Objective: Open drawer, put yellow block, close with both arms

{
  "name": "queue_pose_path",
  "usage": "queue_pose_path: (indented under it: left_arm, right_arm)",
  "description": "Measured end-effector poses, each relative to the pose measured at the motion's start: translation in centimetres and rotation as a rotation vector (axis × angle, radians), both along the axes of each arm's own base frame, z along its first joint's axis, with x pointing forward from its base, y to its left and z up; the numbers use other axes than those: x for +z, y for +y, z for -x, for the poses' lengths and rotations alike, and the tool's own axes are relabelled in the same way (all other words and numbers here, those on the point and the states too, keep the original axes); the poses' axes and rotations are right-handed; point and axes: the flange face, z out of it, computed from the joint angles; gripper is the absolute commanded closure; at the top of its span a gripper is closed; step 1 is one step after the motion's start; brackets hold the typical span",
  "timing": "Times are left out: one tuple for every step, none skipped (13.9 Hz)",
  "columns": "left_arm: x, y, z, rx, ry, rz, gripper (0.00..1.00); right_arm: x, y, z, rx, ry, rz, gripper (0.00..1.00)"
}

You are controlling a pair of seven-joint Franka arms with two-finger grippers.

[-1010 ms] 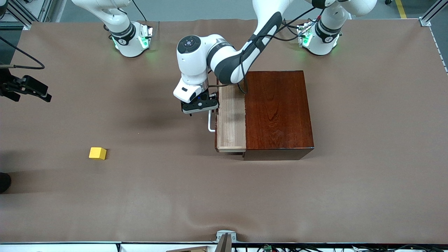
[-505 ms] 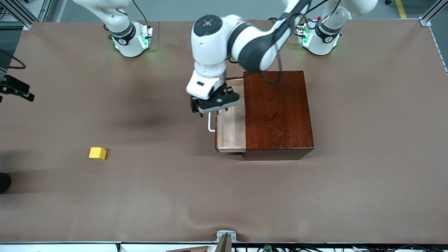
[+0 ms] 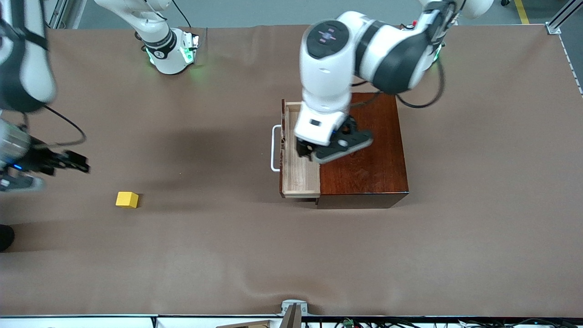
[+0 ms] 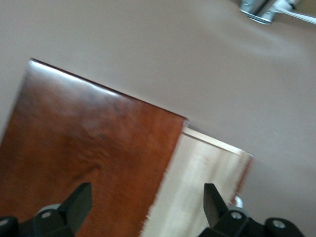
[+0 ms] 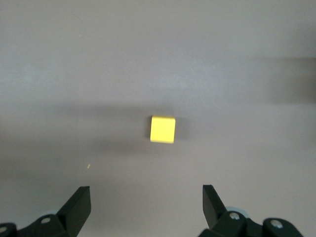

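Drawer (image 3: 300,171) stands pulled out of my wooden box (image 3: 362,150) with the left gripper (image 3: 334,148) spread wide and empty over their seam, while my right gripper (image 3: 68,161), equally wide and empty, hangs over the right arm's table edge beside the yellow block (image 3: 127,199).

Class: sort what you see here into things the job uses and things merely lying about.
Job's own:
- pale wood drawer, open, white bar handle, in the dark reddish-brown wooden box
- small yellow block on the table
- left gripper, open, over the box
- right gripper, open, above the table

Lying about:
- brown table cover
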Motion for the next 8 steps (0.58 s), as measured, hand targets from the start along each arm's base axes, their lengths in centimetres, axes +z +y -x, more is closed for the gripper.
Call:
queue_pose_path:
  left_arm:
    - [0.1, 2.0, -0.9, -0.007, 0.014, -0.01, 0.0]
    - [0.2, 4.3, -1.6, -0.013, 0.028, -0.018, 0.0]
    - [0.4, 6.7, -2.3, -0.015, 0.041, -0.023, 0.0]
    - [0.8, 9.2, -2.7, -0.011, 0.052, -0.026, 0.0]
    - [1.2, 11.8, -3.0, -0.006, 0.063, -0.028, 0.0]
    - [1.8, 14.5, -3.3, -0.003, 0.072, -0.028, 0.0]
    - [2.3, 17.2, -3.4, -0.002, 0.08, -0.028, 0.0]
    - [2.9, 20.1, -3.5, -0.003, 0.084, -0.026, 0.0]
  right_arm:
    - [-3.0, 0.1, 0.1, 0.001, -0.017, 0.002, 0.0]
    - [-5.9, 0.0, 0.1, -0.001, -0.023, 0.003, 0.0]
    - [-8.5, -0.1, 0.0, -0.003, -0.026, 0.005, 0.0]
    - [-10.7, -0.2, -0.3, -0.005, -0.034, 0.007, 0.0]
    - [-12.9, -0.4, -0.7, -0.008, -0.046, 0.009, 0.0]
    - [-14.9, -0.6, -1.1, -0.011, -0.058, 0.011, 0.0]
    - [-16.9, -0.8, -1.4, -0.014, -0.072, 0.013, 0.0]
    - [-18.8, -0.9, -1.6, -0.015, -0.078, 0.015, 0.0]
